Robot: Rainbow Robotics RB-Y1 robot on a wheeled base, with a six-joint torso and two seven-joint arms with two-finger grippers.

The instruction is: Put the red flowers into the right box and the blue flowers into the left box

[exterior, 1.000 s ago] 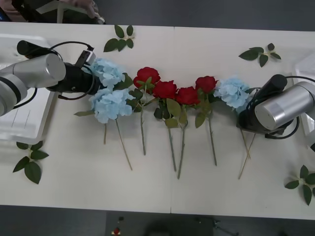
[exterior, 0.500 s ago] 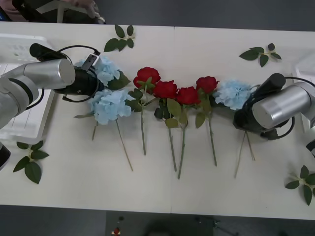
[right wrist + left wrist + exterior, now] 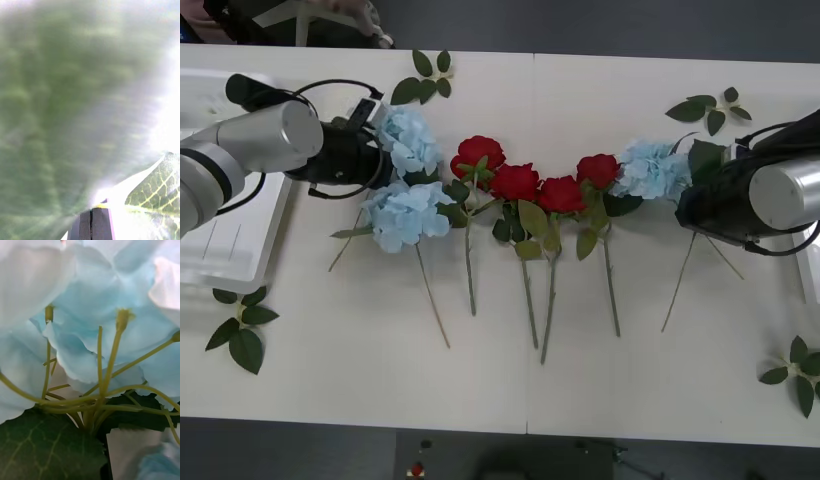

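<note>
Both claws sit at blue flowers (image 3: 408, 140): left claw (image 3: 372, 152) clamped on a stem, left box (image 3: 220, 250) just behind; right claw (image 3: 692, 195) clamped too, far from it.

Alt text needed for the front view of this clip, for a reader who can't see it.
Two robot arms reach into a row of flowers on a white table: the left gripper at a blue flower, the right gripper at another blue flower. Four red flowers lie between them, with a white left box at the table's left edge.
</note>
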